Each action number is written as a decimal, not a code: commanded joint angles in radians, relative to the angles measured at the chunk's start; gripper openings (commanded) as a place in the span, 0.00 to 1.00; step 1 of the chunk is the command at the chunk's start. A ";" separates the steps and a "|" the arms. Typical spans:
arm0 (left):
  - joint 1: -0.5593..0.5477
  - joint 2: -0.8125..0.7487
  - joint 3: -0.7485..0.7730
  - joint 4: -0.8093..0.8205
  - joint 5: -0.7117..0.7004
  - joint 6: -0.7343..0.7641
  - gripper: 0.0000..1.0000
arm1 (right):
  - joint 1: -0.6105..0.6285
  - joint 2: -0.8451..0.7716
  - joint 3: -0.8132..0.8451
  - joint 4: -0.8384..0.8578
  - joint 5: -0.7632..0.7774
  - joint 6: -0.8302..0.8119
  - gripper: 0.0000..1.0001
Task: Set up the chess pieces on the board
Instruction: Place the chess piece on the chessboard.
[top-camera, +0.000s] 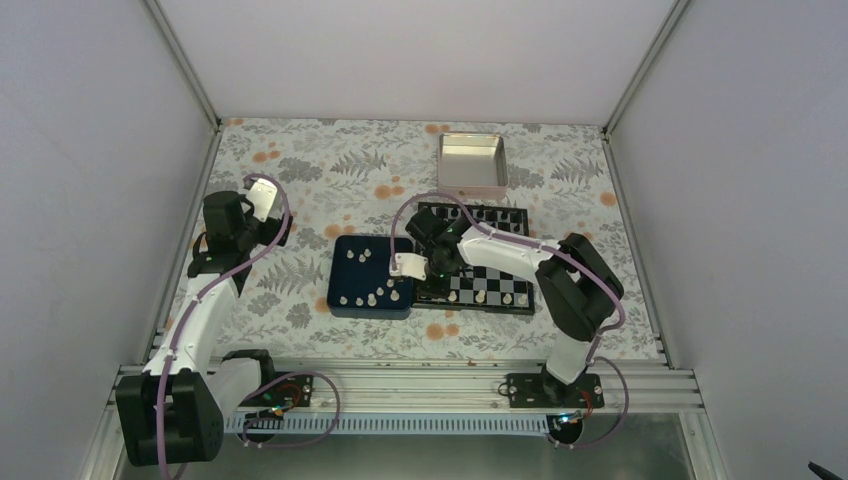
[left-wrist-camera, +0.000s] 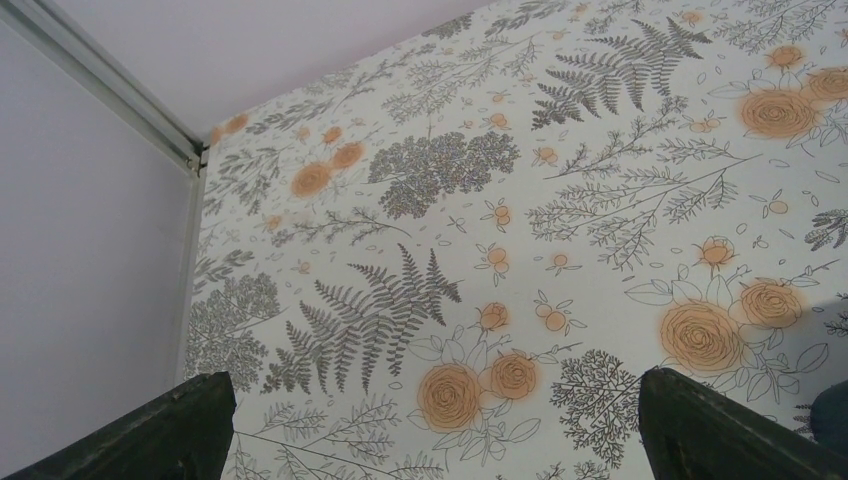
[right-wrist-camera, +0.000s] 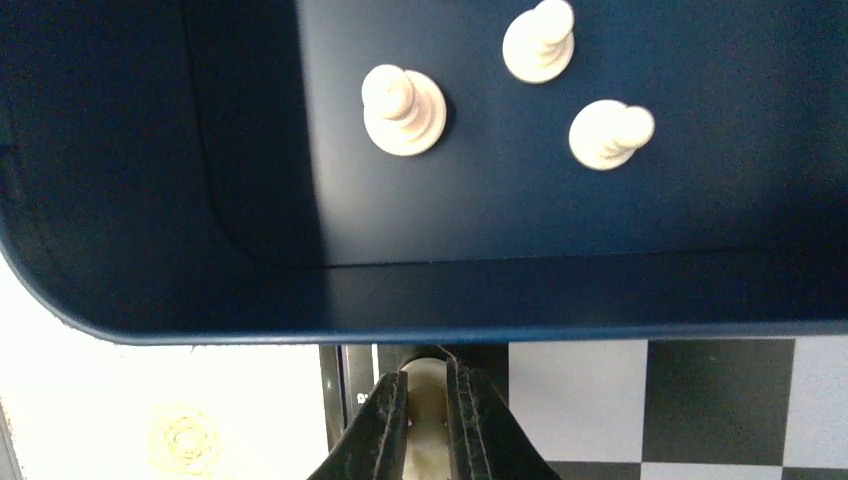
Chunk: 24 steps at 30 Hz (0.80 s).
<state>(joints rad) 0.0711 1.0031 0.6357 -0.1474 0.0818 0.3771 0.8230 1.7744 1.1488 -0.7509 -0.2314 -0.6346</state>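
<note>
The chequered board (top-camera: 497, 272) lies right of centre, with a few white chess pieces (top-camera: 480, 296) on its near row. More white chess pieces (top-camera: 372, 298) stand in the dark blue tray (top-camera: 345, 300) beside its left edge. My right gripper (top-camera: 431, 280) hangs over the board's left rim. In the right wrist view this gripper (right-wrist-camera: 428, 395) is shut on a cream chess piece (right-wrist-camera: 427, 425), just short of the tray wall (right-wrist-camera: 250, 200). Several pieces (right-wrist-camera: 403, 110) stand inside that tray. My left gripper (top-camera: 262, 200) is open over the cloth, its fingers (left-wrist-camera: 170, 430) wide apart and empty.
A silver tin (top-camera: 472, 165) sits at the back behind the board. Tiny black pieces (top-camera: 480, 213) line the board's far row. The floral cloth (left-wrist-camera: 450, 250) covers the table, with white walls on three sides. The arm bases stand on the rail (top-camera: 400, 385) at the near edge.
</note>
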 joint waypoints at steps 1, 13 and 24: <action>0.006 0.001 -0.001 0.019 -0.001 -0.009 1.00 | -0.004 0.023 -0.004 0.016 -0.020 0.009 0.07; 0.006 0.005 -0.001 0.019 0.006 -0.009 1.00 | -0.008 0.022 0.001 0.008 0.011 0.008 0.13; 0.006 0.006 -0.001 0.019 0.009 -0.009 1.00 | -0.015 0.004 0.025 -0.028 0.014 0.005 0.12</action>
<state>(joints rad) 0.0711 1.0088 0.6357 -0.1474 0.0822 0.3771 0.8158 1.7832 1.1534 -0.7555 -0.2291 -0.6346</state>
